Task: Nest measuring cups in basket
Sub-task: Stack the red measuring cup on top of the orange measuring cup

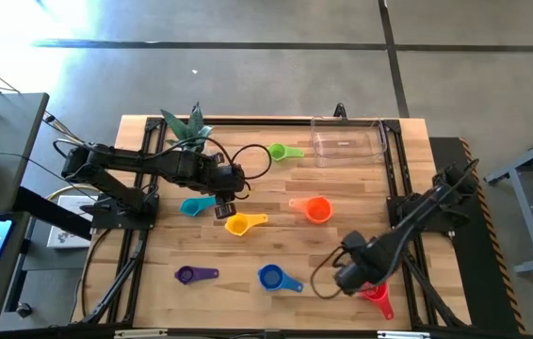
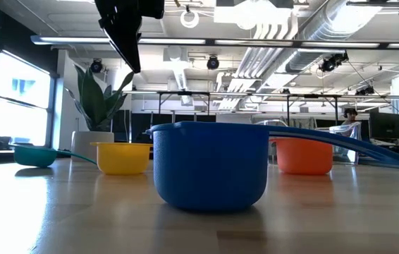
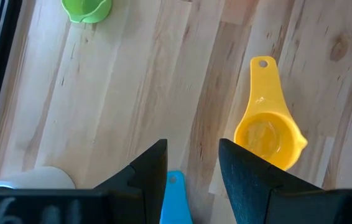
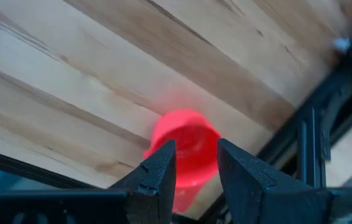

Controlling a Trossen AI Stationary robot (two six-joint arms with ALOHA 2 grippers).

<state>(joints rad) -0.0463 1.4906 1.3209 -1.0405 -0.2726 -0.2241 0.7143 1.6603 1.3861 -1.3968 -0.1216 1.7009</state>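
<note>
Measuring cups lie scattered across the desk (image 1: 276, 240), none of them in the basket (image 1: 347, 141) yet, so the nesting looks not yet begun. Clock directions here read off the high view, with twelve at the far edge.

The desk is a pale wooden slab. The left arm reaches in from nine o'clock and the right arm from about three o'clock. The basket, clear and low-walled, sits empty near one o'clock, well apart from both arms. A small potted plant (image 1: 186, 127) stands near eleven o'clock.

Of the cups, the orange cup (image 1: 315, 208) lies just right of centre, the blue cup (image 1: 272, 277) near six, the yellow cup (image 1: 239, 224) just left of centre, the teal cup (image 1: 194, 205) beside it toward nine, the green cup (image 1: 281, 152) toward twelve, the purple cup (image 1: 187, 275) near seven, and the red cup (image 1: 377, 297) near five.

The left gripper (image 3: 191, 168) hovers above the desk between the teal and yellow cups, its fingers spread and empty; the teal handle shows between them. The right gripper (image 4: 194, 165) hangs over the red cup, its fingers partly apart and not touching it.

All seven cups remain to be gathered and stacked.
</note>
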